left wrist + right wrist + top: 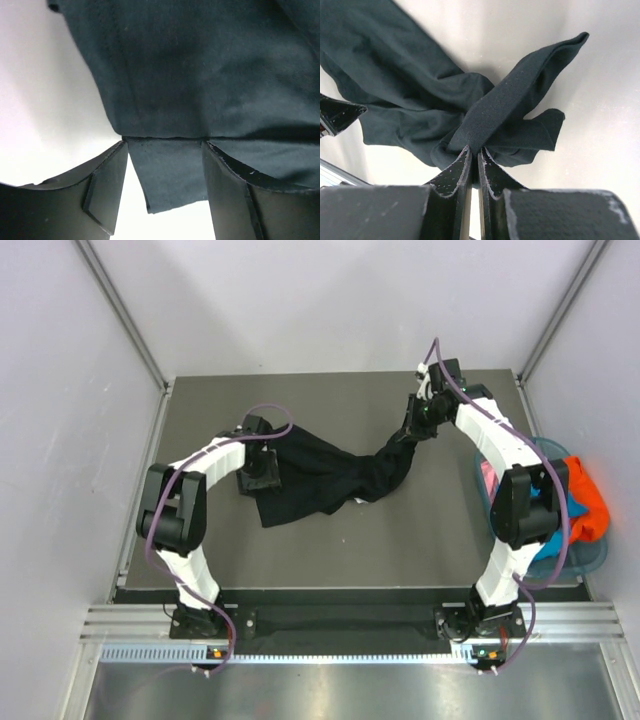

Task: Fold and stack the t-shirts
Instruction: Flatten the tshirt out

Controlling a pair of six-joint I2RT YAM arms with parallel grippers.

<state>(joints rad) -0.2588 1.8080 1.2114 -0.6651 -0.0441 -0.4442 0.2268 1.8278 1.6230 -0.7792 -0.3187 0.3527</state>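
Observation:
A black t-shirt (320,480) lies bunched and stretched across the dark table, between my two grippers. My left gripper (262,472) sits at the shirt's left end. In the left wrist view its jaws (164,143) stand wide apart, and a loose flap of the black t-shirt (170,170) hangs between them, touching neither finger. My right gripper (410,432) is at the shirt's far right end. The right wrist view shows it (475,149) shut on a thick fold of the black t-shirt (505,100), the rest trailing off to the left.
A translucent blue-green basket (600,555) stands at the table's right edge, beside the right arm. It holds an orange shirt (588,502), with teal and pink cloth (488,477) showing too. Grey walls close in at the back and both sides.

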